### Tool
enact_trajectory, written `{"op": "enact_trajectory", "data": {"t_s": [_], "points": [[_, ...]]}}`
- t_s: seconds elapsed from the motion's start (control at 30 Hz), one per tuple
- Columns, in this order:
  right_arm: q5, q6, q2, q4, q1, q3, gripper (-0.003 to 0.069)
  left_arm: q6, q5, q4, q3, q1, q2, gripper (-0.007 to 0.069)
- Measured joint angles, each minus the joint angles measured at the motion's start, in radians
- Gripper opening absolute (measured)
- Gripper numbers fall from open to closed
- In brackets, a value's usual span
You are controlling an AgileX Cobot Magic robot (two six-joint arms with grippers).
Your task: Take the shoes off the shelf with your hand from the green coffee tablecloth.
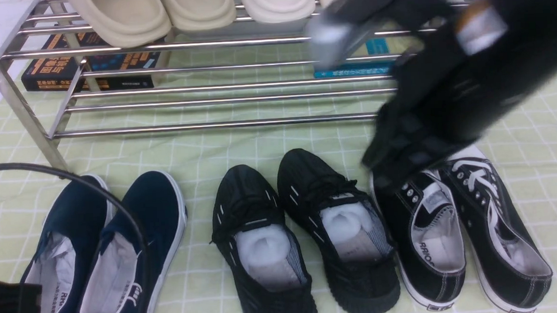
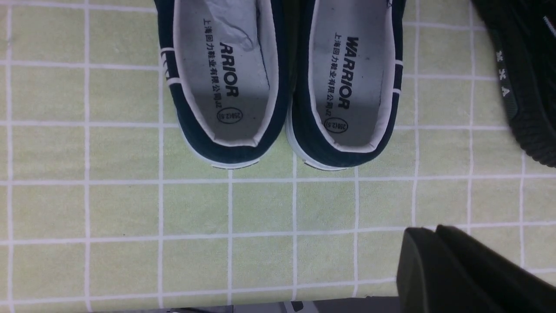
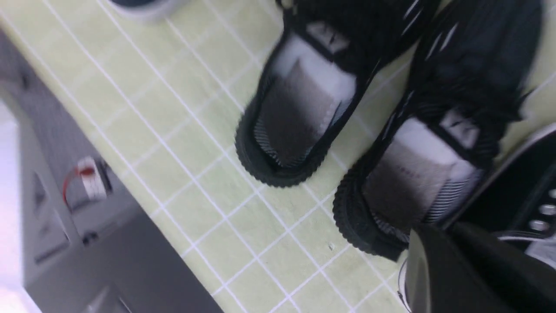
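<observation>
The shoes, two all-black knit sneakers (image 1: 262, 213) with white paper stuffing, stand side by side on the green coffee tablecloth (image 1: 203, 145) in front of the shelf (image 1: 211, 126). They fill the right wrist view (image 3: 434, 165), heels toward the camera. My right gripper (image 1: 384, 177) hangs blurred over the toe of a canvas sneaker just right of the pair, its fingers (image 3: 417, 269) close together and holding nothing. My left gripper (image 1: 7, 300) hovers at the front left, nearer me than the navy slip-ons, its fingers (image 2: 421, 269) pressed together and empty.
Navy slip-ons (image 1: 108, 244) lie left of the pair. Black canvas sneakers with white laces (image 1: 488, 222) lie right of it. Cream slippers (image 1: 197, 9) sit on the shelf's upper tier, with books (image 1: 67, 67) behind it. A black cable (image 1: 96, 192) arcs over the slip-ons.
</observation>
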Motion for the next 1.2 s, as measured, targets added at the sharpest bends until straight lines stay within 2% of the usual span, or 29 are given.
{"op": "enact_trajectory", "data": {"t_s": [0.27,0.37,0.43,0.5,0.53,0.7,0.73,0.87,1.0,1.2], "points": [[0.009,0.044,-0.291,0.0,0.0,0.043,0.0078,0.0,0.0,0.0,0.0,0.0,0.0,0.0049],[0.013,0.049,-0.411,-0.015,0.0,0.149,0.0074,0.0,0.0,0.0,0.0,0.0,0.0,0.0053],[0.0,0.08,-0.516,-0.039,0.0,0.285,0.0038,0.0,0.0,0.0,0.0,0.0,0.0,0.0054],[-0.05,0.102,-0.587,-0.058,0.0,0.379,0.0004,0.0,0.0,0.0,0.0,0.0,0.0,0.0054],[-0.128,0.12,-0.647,-0.077,0.0,0.479,-0.0011,0.0,0.0,0.0,0.0,0.0,0.0,0.0056],[-0.522,0.202,-0.811,-0.143,0.0,0.832,-0.0015,0.0,0.0,0.0,0.0,0.0,0.0,0.0064],[-0.537,0.211,-0.818,-0.144,0.0,0.854,-0.0015,0.0,0.0,0.0,0.0,0.0,0.0,0.0064],[-0.771,0.264,-0.862,-0.151,0.0,1.016,-0.0015,0.0,0.0,0.0,0.0,0.0,0.0,0.0066],[-0.843,0.27,-0.867,-0.164,0.0,1.064,-0.001,0.0,0.0,0.0,0.0,0.0,0.0,0.007],[-0.847,0.27,-0.869,-0.168,0.0,1.092,-0.0006,0.0,0.005,0.0,0.0,0.0,0.0,0.0071]]}}
